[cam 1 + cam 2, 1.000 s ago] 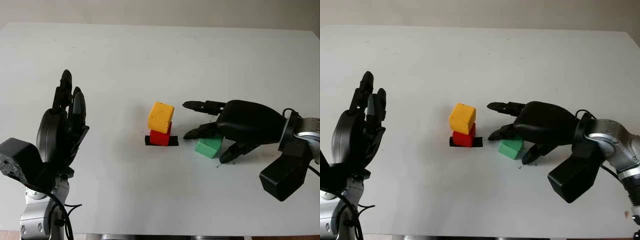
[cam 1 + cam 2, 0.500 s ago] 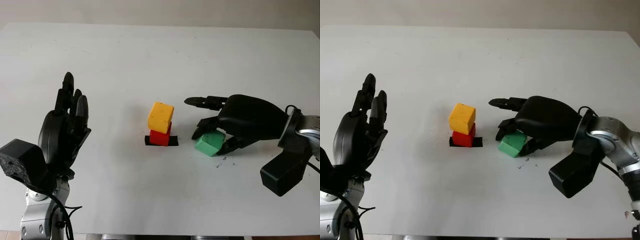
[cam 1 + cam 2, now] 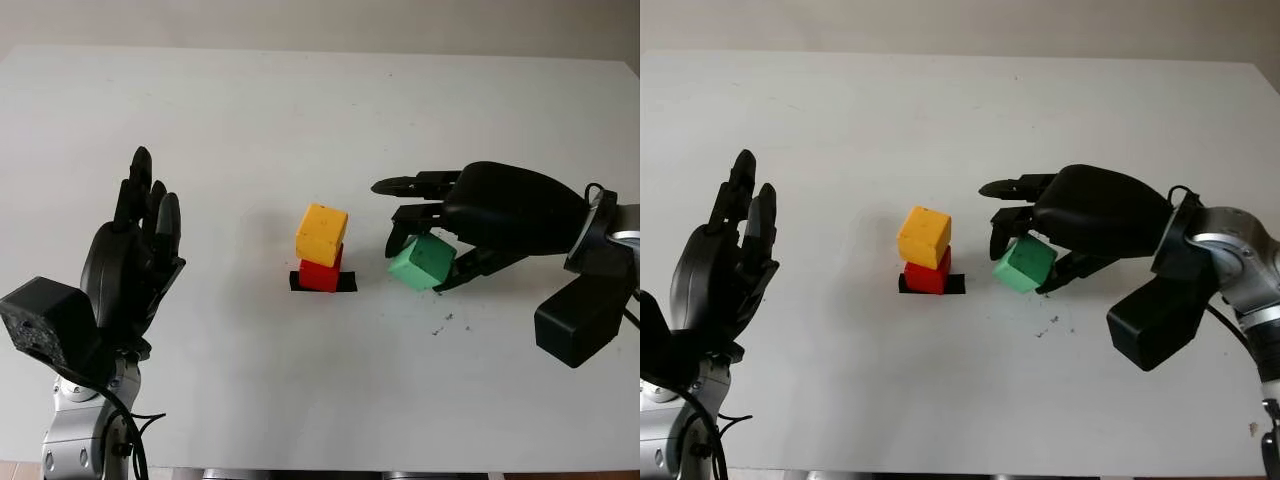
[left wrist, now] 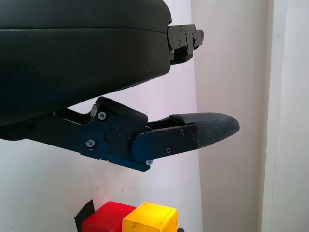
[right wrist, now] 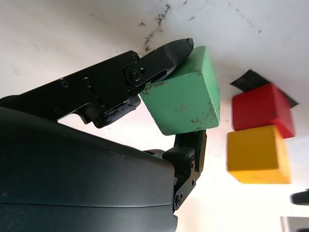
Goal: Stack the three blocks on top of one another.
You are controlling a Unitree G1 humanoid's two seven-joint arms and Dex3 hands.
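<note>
**Green block pinched and ready to top the stack**

The white table [image 3: 300,110] spreads under both hands. The right hand [image 3: 425,245] is clamped on the green block [image 3: 421,262], fingers pressing opposite faces; the block sits tilted in the grip and appears clear of the table. Just beyond its fingertips, towards the left hand, the yellow block [image 3: 322,233] sits on the red block [image 3: 320,274], which rests on a black marker patch [image 3: 346,283]. The yellow block is turned askew on the red. The left hand [image 3: 135,255] is open, raised well away from the stack.

To do this step well, I judge the block should rise above the yellow top, level out, centre over it, descend gently, and the fingers release without nudging the skewed stack.
</note>
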